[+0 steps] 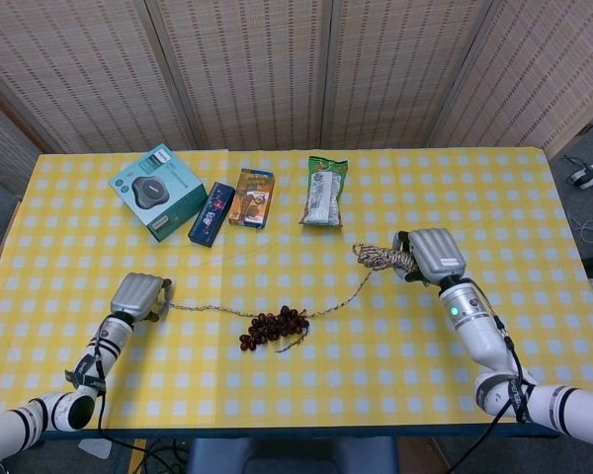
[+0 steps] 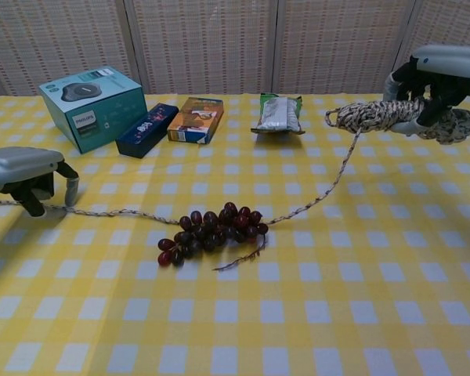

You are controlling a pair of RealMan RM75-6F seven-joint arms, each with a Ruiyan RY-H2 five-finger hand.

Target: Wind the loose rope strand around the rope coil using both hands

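Observation:
My right hand (image 1: 433,254) grips the speckled rope coil (image 1: 381,258) above the table's right side; in the chest view the coil (image 2: 376,115) juts left out of that hand (image 2: 442,70). From the coil's end the loose strand (image 2: 110,211) drops to the table, passes the bunch of dark grapes (image 2: 211,231) and runs left along the cloth. My left hand (image 2: 23,172) hovers low over the strand's far left part, fingers apart and pointing down on either side of it. The strand (image 1: 208,309) lies flat and reaches under that hand (image 1: 140,294).
At the back stand a teal box (image 1: 158,191), a dark blue box (image 1: 211,213), an orange box (image 1: 252,197) and a green snack packet (image 1: 325,191). The grapes (image 1: 275,326) lie mid-table beside the strand. The yellow checked table (image 1: 395,375) ends near my arms.

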